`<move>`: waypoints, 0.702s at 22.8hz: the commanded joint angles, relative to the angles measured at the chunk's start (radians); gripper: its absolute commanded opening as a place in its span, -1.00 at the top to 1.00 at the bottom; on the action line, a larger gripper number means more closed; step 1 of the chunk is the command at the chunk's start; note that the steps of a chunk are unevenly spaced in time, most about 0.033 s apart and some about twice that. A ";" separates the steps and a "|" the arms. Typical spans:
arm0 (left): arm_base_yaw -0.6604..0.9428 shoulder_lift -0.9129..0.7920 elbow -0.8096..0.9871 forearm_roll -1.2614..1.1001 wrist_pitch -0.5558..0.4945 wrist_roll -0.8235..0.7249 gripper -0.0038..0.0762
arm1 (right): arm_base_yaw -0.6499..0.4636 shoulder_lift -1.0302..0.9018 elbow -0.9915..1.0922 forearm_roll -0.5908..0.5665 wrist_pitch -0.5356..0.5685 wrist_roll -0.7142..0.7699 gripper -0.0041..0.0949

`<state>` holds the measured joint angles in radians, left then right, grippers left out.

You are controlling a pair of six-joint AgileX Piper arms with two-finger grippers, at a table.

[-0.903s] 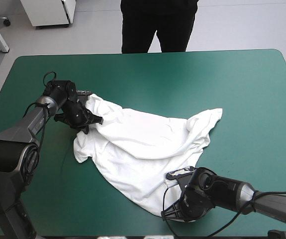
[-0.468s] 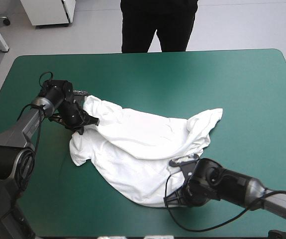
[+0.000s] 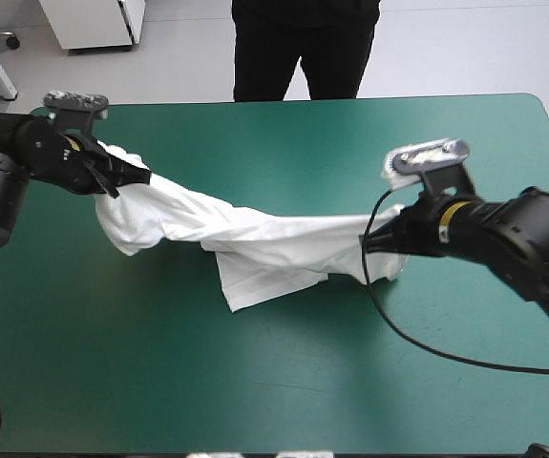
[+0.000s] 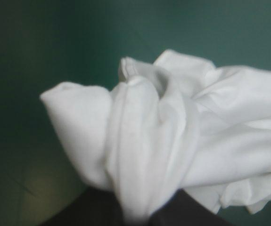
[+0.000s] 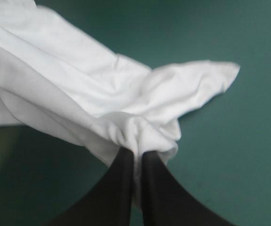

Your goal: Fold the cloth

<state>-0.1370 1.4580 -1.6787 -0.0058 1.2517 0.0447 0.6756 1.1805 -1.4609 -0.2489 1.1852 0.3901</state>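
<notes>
The white T-shirt (image 3: 255, 234) hangs stretched in a band between both grippers above the teal-green table (image 3: 274, 382). Its lower folds trail down toward the cover near the middle. My left gripper (image 3: 138, 176) is raised at the far left, shut on a bunched corner of the T-shirt (image 4: 140, 155), which drapes over its fingers. At the right, my right gripper (image 3: 369, 240) is lifted too, its black fingers (image 5: 121, 188) pinched on a gathered edge of the T-shirt (image 5: 102, 94).
A person in dark trousers stands just beyond the table's far edge (image 3: 303, 48), not over the top. The teal-green cover (image 3: 255, 382) lies bare in front of the T-shirt and along the far side.
Both grippers have risen from the table and moved apart, left toward the far left, right toward the right. The T-shirt went from a heap on the cover to a lifted, stretched band.
</notes>
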 commanded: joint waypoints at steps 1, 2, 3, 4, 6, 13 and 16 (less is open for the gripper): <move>0.000 -0.105 -0.143 -0.029 0.026 -0.005 0.93 | -0.055 -0.012 -0.194 -0.034 -0.061 -0.107 0.95; 0.000 -0.127 -0.229 -0.057 0.004 0.001 0.93 | -0.069 0.000 -0.285 -0.058 -0.065 -0.156 0.95; 0.000 -0.132 -0.265 -0.071 -0.009 0.007 0.93 | -0.069 0.010 -0.325 -0.075 -0.067 -0.175 0.95; 0.000 -0.140 -0.359 -0.118 -0.040 0.039 0.93 | -0.069 0.031 -0.424 -0.110 -0.076 -0.208 0.95; 0.000 -0.140 -0.451 -0.173 -0.075 0.073 0.93 | -0.069 0.052 -0.520 -0.140 -0.107 -0.244 0.95; 0.000 -0.140 -0.731 -0.298 -0.274 0.140 0.93 | -0.069 0.126 -0.881 -0.152 -0.322 -0.390 0.95; 0.000 -0.140 -0.824 -0.363 -0.365 0.181 0.93 | -0.069 0.138 -0.987 -0.127 -0.379 -0.414 0.95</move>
<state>-0.1370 1.3385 -2.4311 -0.2983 1.0469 0.1986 0.6152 1.3268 -2.3729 -0.3679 0.9321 0.0000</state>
